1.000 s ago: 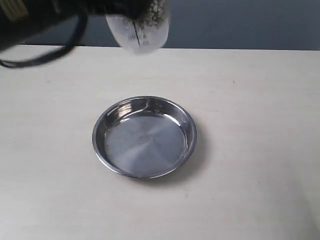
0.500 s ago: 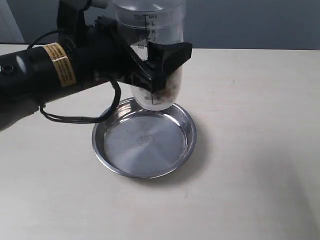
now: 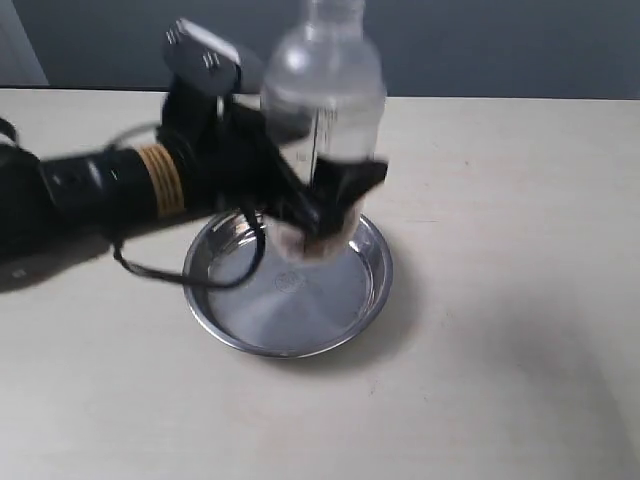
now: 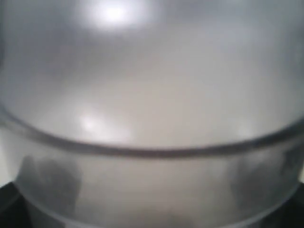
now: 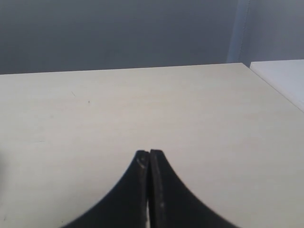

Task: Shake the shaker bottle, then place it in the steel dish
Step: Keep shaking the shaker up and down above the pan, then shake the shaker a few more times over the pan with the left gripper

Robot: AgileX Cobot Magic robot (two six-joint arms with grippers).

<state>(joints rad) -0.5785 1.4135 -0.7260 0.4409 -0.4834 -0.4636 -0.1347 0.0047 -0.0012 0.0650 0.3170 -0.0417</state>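
The shaker bottle stands upright and motion-blurred over the back part of the steel dish, cap up, brown bits at its bottom; its base is clear of the dish. My left gripper reaches in from the left and is shut on the bottle's lower body. In the left wrist view the frosted shaker bottle fills the frame but for the dark fingers at the bottom corners. My right gripper is shut with nothing in it, over bare table; it does not show in the exterior view.
The pale tabletop spreads around the dish. A black cable loops from the left arm over the dish's left rim. A white surface adjoins the table in the right wrist view.
The left arm has come down from the top of the view with the bottle, bringing it lower but still well above the dish.
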